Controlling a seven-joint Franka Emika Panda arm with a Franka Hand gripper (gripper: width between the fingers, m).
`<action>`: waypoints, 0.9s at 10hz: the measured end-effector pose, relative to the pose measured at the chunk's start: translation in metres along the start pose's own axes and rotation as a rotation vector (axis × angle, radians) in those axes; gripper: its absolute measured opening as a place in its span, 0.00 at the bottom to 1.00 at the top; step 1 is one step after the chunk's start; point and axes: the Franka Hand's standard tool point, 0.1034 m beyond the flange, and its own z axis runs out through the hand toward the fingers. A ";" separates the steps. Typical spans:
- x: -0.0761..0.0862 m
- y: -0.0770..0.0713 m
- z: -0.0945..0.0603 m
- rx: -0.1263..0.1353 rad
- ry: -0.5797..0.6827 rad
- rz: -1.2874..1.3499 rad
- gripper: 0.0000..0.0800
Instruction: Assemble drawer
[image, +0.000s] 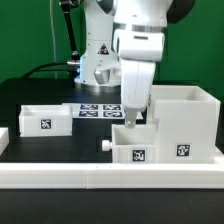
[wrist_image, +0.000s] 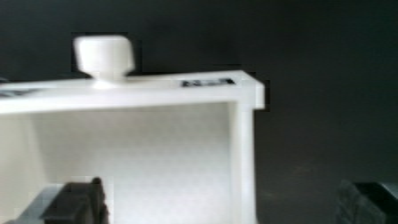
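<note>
A small white drawer tray (image: 131, 146) with a knob (image: 105, 144) on its front and tags on its wall stands by the front border wall, right beside the large cube casing (image: 182, 120). My gripper (image: 132, 119) hangs just above this tray, close to the casing. In the wrist view the tray (wrist_image: 151, 130) fills the lower left of the picture, with its knob (wrist_image: 103, 62) and tagged front wall. My gripper (wrist_image: 222, 205) is open and empty. One finger (wrist_image: 71, 203) is over the tray's inside, the other over the dark table. A second tray (image: 45, 118) stands at the exterior view's left.
The marker board (image: 98, 109) lies flat behind the trays near the arm's base. The long low white border wall (image: 110, 176) runs along the front. A cable hangs at the back on the exterior view's left.
</note>
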 end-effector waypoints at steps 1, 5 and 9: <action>-0.015 0.003 0.000 -0.003 -0.004 -0.016 0.81; -0.052 0.003 0.012 0.002 0.013 -0.076 0.81; -0.081 0.013 0.030 0.031 0.136 -0.142 0.81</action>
